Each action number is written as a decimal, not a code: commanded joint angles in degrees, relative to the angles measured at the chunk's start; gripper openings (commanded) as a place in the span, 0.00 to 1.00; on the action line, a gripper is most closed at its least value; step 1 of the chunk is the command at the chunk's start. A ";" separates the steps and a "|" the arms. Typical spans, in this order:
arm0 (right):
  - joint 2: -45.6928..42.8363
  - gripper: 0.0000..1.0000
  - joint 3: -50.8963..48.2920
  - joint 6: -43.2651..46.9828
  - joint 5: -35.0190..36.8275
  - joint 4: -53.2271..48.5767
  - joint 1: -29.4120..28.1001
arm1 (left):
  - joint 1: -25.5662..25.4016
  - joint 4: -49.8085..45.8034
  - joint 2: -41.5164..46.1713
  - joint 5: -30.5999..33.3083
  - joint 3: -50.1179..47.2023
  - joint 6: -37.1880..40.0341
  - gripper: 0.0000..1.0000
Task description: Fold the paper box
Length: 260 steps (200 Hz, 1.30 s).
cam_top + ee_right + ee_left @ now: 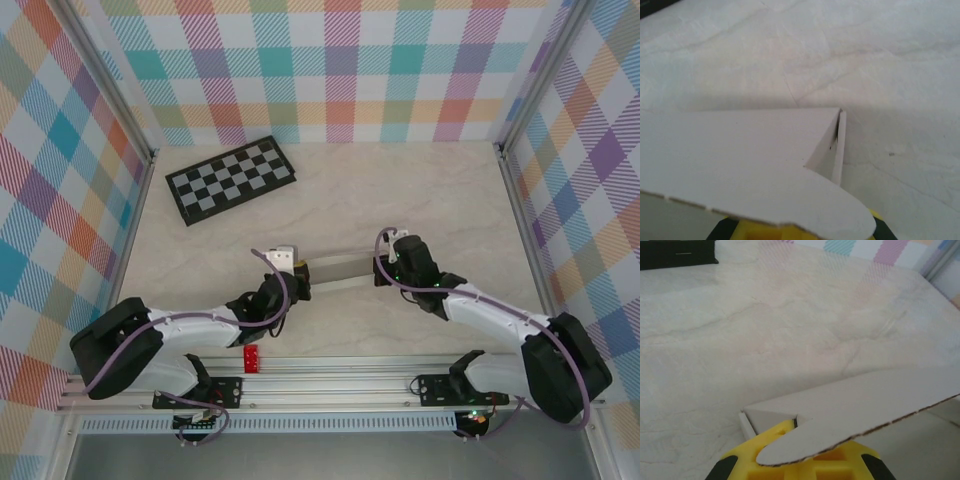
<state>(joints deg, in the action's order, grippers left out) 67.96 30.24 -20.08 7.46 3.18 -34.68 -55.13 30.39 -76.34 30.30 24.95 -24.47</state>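
The paper box (pixel 345 272) is a white cardboard piece on the table's middle, stretched between my two grippers. My left gripper (pixel 298 278) is at its left end and my right gripper (pixel 384 268) at its right end. In the left wrist view a rounded flap of the box (pixel 865 400) lies across my yellow fingers (pixel 767 445), hiding the tips, with a folded corner just beyond. The right wrist view has the same look: a rounded flap (pixel 740 150) covers the yellow fingers (pixel 752 231). Both grippers are shut; I cannot tell whether cardboard is pinched.
A black-and-grey checkerboard (pixel 230 180) lies flat at the back left, its edge also in the left wrist view (pixel 677 252). A small red block (pixel 251 358) sits on the front rail between the arm bases. Plaid walls (pixel 340 70) enclose the marble tabletop.
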 commanded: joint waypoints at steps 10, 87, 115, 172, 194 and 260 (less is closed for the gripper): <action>-4.28 0.00 -4.12 -0.78 -4.97 -8.14 -1.45 | -3.74 -9.59 3.36 -3.28 1.30 5.73 0.00; -5.09 0.00 -4.07 -5.31 -6.29 -11.35 -1.49 | -3.70 -18.10 1.89 -12.35 0.34 8.47 0.00; -3.68 0.00 -3.17 -6.65 -6.08 -13.07 -1.49 | -2.32 -16.34 -1.88 -11.90 -0.67 9.00 0.00; -3.23 0.05 0.91 -7.39 -6.61 -20.92 -1.51 | -0.91 -15.90 -12.10 -6.08 1.98 11.19 0.00; -6.06 0.09 1.83 -7.53 -6.01 -26.20 -1.45 | -0.85 -15.55 -13.15 -4.48 2.71 11.91 0.00; -16.16 0.24 7.62 -7.02 -2.34 -45.78 -1.41 | -0.52 -15.87 -12.35 -4.77 3.32 13.21 0.00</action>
<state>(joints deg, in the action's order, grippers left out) 54.74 34.98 -26.57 2.81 -32.36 -35.75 -56.51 20.99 -88.12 26.48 29.15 -12.43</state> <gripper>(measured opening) 0.193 0.040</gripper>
